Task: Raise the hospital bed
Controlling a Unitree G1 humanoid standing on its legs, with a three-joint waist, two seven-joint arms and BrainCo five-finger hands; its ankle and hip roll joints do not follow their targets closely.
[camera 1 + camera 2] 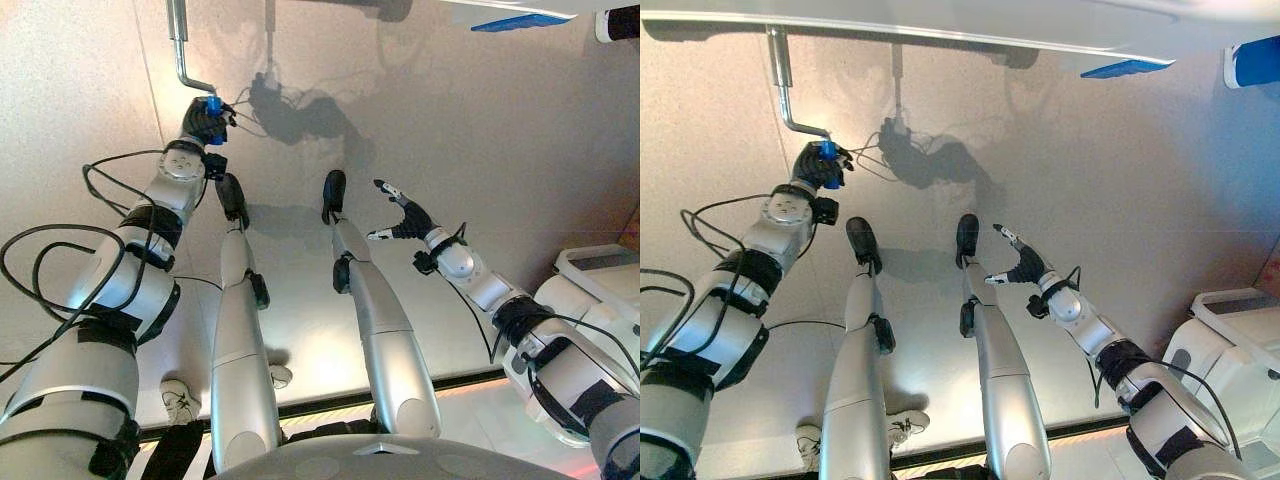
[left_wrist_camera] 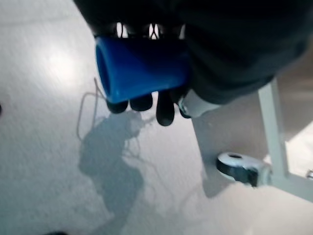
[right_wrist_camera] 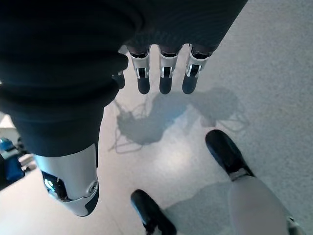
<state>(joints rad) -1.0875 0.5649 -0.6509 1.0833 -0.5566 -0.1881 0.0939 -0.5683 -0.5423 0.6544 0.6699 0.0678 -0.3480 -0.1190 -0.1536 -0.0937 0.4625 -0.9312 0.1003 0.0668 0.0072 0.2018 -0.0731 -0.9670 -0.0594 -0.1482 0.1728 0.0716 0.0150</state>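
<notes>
L hand (image 1: 205,122) grips blue handle (image 2: 139,68) (wrist: caster (image 2: 243,168)).

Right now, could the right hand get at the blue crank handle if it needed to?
Probably not: the left hand is already curled round the blue crank handle, covering it, while the right hand hangs open over bare floor well to the side.

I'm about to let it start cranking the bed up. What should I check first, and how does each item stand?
1. Left robot hand curled round the blue crank grip: ok.
2. Grip sits on the bent metal crank handle: ok.
3. Right robot hand off the crank, fingers straight: ok.
4. Floor beneath the crank free of objects: ok.
5. Crank engaged with the bed frame: cannot tell.
</notes>
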